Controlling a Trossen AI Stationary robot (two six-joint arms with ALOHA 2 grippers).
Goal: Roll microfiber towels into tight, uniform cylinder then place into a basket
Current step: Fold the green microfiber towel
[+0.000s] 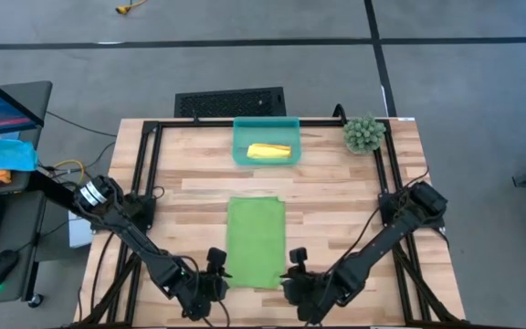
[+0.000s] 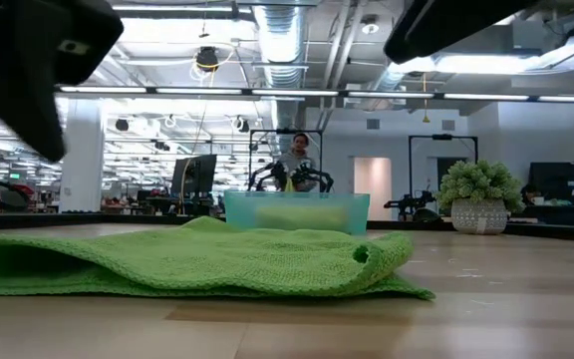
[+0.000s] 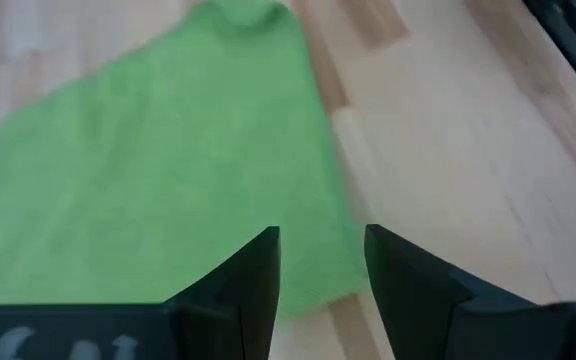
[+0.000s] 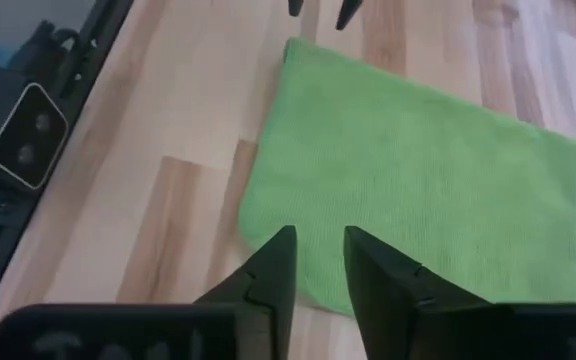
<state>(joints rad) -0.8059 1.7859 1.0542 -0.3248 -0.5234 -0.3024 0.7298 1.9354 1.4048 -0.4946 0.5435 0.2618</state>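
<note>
The lime green microfiber towel [image 1: 256,242] lies flat on the wooden table as a long folded strip, with a small fold raised at its near right end [image 2: 367,254]. The yellow towel [image 1: 269,152] lies rolled inside the teal basket [image 1: 266,141] at the table's far middle. My left gripper [image 3: 323,262] hovers open over the green towel's near left corner [image 3: 328,285]. My right gripper [image 4: 320,258] hovers open over its near right corner [image 4: 298,285]. In the high view the grippers [image 1: 215,260] [image 1: 296,260] flank the towel's near end.
A small potted plant [image 1: 363,133] stands at the far right corner. Black frame rails [image 1: 144,183] run along both table sides. A black vented panel [image 1: 230,100] lies beyond the far edge. A person [image 2: 297,155] sits in the room behind.
</note>
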